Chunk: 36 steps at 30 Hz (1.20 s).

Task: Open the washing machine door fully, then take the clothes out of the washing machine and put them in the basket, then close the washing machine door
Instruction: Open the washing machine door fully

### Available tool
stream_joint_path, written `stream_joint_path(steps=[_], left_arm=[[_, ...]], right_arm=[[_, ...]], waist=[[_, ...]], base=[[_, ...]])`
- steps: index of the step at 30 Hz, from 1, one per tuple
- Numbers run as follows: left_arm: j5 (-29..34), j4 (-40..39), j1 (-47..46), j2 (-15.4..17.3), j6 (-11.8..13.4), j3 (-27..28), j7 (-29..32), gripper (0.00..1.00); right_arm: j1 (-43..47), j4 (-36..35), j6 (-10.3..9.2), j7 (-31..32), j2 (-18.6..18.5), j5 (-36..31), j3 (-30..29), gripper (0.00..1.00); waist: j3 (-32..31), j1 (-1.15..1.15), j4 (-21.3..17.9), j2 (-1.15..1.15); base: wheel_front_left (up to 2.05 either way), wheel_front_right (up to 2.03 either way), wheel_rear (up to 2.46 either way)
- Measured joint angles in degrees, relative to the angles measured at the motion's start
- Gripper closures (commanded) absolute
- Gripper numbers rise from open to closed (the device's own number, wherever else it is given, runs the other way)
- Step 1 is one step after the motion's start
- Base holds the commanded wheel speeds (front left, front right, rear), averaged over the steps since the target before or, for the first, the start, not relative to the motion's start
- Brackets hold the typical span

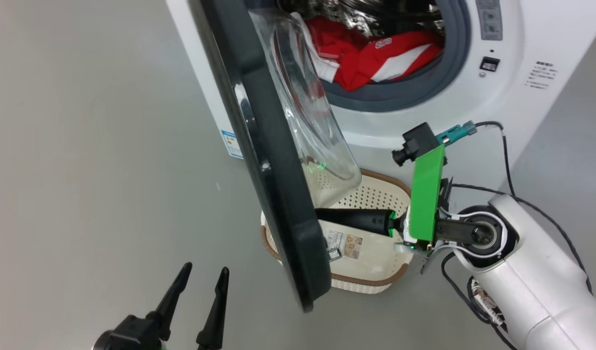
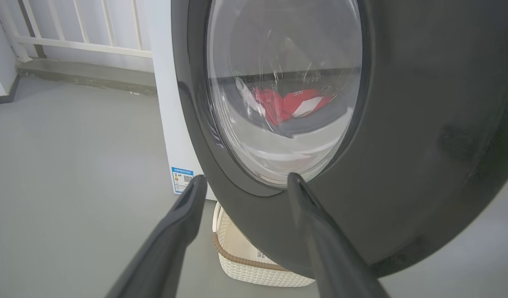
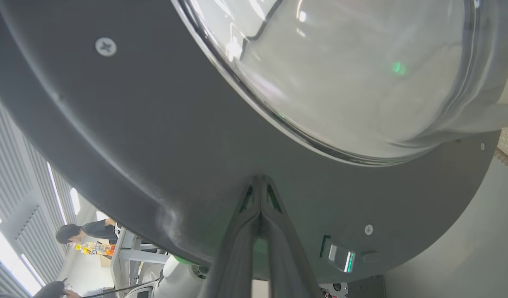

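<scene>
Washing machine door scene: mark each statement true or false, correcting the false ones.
The clothes lie inside the washing machine. True.
The washing machine door is shut. False: it stands open.
The right gripper is shut, tips against the door's inner side. True.
The left gripper holds a garment. False: it is open and empty.
The basket stands on the machine. False: it stands on the floor.

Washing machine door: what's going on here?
The right gripper, shut, has its fingertips against the inner face of the washing machine door, which stands partly open. The left gripper hangs open on the door's outer side, holding nothing. The clothes are still in the washing machine. The basket sits on the floor under the door, with no clothes seen in it.
</scene>
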Motion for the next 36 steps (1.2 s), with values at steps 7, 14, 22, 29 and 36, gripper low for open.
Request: stream_joint_path(steps=[7,14,22,29,36], left_arm=[[0.4,0.6,0.3,0.0,0.0,1.2,0.0,0.00],[0.7,1.2,0.6,0.0,0.1,2.5,0.0,0.00],[1.0,0.7,1.8,0.0,0.2,4.7,0.0,0.00],[1.0,0.6,1.7,0.0,0.2,5.3,0.0,0.00],[1.0,0.8,1.7,0.0,0.2,5.4,0.0,0.00]], right_arm=[[1.3,-0.8,0.00,0.3,1.4,0.0,1.1,1.00],[3.2,-1.8,0.00,0.3,4.0,-0.2,2.3,1.00],[3.0,-1.7,0.00,-0.6,5.6,-0.5,4.9,1.00],[2.8,-1.4,0.00,-1.8,5.7,-0.5,5.7,1.00],[2.8,-1.4,0.00,-3.8,5.7,-0.6,6.2,0.64]], waist=[[-1.2,0.00,3.0,0.00],[-2.5,0.00,5.7,0.00],[-2.4,0.00,6.9,0.00],[-2.0,0.00,7.1,0.00],[-2.6,0.00,6.8,0.00]], base=[[0.00,0.00,0.00],[0.00,0.00,0.00],[0.00,0.00,0.00],[0.00,0.00,0.00],[0.00,0.00,0.00]])
